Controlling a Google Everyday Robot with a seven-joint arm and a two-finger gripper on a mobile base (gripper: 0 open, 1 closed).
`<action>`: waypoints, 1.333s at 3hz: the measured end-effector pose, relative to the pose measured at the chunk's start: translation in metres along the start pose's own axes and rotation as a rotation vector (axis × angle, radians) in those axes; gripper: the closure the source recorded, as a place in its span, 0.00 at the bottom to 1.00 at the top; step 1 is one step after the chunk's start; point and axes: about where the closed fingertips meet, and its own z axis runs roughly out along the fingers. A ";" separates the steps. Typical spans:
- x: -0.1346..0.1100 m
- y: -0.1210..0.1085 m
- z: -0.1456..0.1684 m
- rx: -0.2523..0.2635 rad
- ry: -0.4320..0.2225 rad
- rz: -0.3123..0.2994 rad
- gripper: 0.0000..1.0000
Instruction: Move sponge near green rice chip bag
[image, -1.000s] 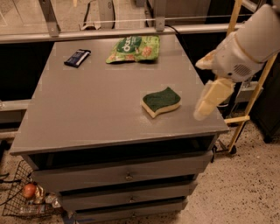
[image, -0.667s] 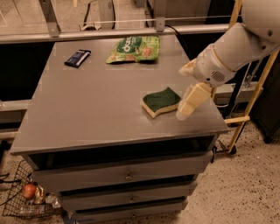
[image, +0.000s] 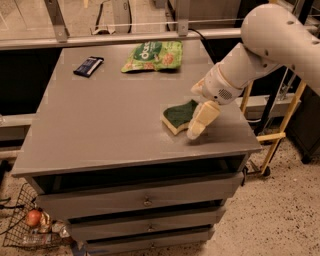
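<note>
The sponge (image: 179, 115), dark green top over pale yellow foam, lies on the grey table (image: 110, 125) near its front right. My gripper (image: 199, 107) is open and sits at the sponge's right end. One cream finger (image: 202, 120) is down in front of the sponge, the other (image: 198, 89) is behind it. The right end of the sponge is hidden by the gripper. The green rice chip bag (image: 153, 55) lies flat at the back of the table, well apart from the sponge.
A small dark blue wrapped bar (image: 88, 66) lies at the back left of the table. A metal rail (image: 115, 37) runs behind the table. A yellow frame (image: 280, 125) stands to the right. A wire basket (image: 30, 225) sits on the floor at the left.
My gripper has moved left and down from beside the table's right edge onto the sponge's right end. The sponge and the bag have not moved.
</note>
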 end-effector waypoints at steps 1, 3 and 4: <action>0.003 -0.008 0.011 -0.002 0.008 0.004 0.17; -0.004 -0.026 -0.015 0.051 -0.056 -0.004 0.64; -0.014 -0.032 -0.038 0.100 -0.096 -0.031 0.87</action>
